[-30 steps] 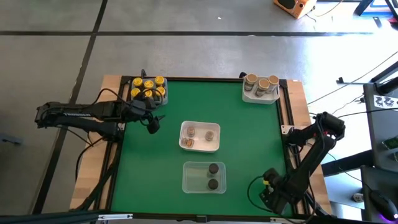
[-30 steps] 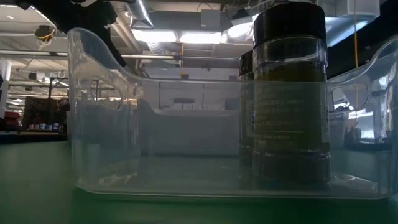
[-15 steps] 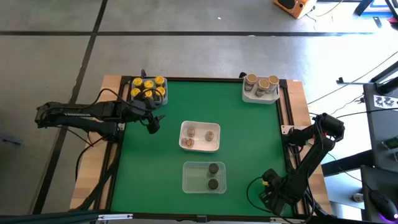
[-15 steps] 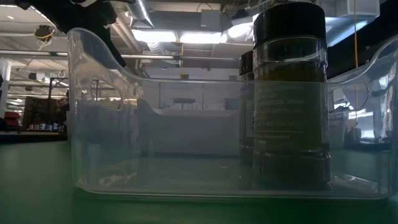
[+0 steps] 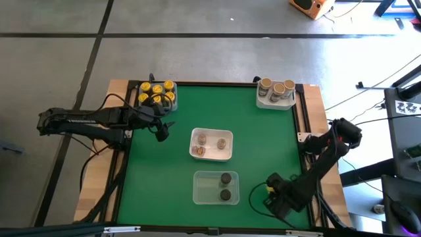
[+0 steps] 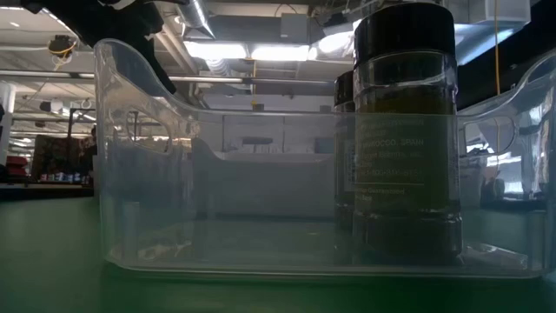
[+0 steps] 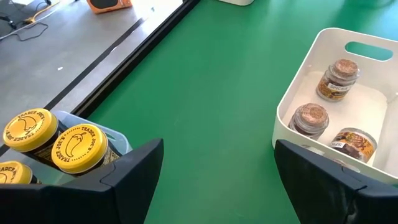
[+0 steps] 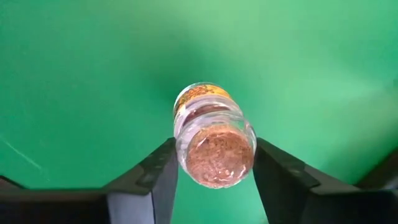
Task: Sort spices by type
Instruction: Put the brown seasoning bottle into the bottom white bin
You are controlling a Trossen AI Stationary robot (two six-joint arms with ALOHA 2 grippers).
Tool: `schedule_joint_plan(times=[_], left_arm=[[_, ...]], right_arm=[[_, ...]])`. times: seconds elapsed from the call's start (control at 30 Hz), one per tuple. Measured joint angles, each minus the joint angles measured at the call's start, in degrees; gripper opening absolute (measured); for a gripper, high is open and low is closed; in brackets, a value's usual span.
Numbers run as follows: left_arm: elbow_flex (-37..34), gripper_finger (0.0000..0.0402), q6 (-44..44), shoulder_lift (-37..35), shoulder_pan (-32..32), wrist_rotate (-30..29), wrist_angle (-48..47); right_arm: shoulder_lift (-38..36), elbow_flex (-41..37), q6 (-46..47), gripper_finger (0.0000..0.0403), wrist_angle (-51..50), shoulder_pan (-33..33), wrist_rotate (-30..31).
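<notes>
Green table point(image 5: 263, 145), right hand point(image 8: 214, 180) gripping brown spice jar point(image 8: 211, 140)

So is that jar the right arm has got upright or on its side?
Upright: in the right wrist view the jar stands between the right gripper fingers, its brown end facing the camera.

The counter point(image 5: 263, 151) was green, edged in pale wood. At upper left, jars point(image 5: 156, 93) had bright yellow lids with a dark chilli print. Upper right jars point(image 5: 277, 87) had tan lids. The centre bin point(image 5: 212, 133) was white; the lower clear bin point(image 5: 207, 191) held two black-lidded jars point(image 5: 225, 185).
</notes>
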Motion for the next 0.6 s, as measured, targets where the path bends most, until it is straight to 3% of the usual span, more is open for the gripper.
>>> schedule_joint_plan(times=[0.3, 0.6], left_arm=[[0.0, 0.0306, 0.0, 0.0, 0.0, 0.0, 0.0], [0.0, 0.0306, -0.6, 0.0, 0.0, 0.0, 0.0]], right_arm=[[0.0, 10.1, -25.0, 0.0181, -7.5, -13.3, 14.3], [0.0, 20.0, -53.7, 0.0175, -4.0, -27.3, 19.1]])
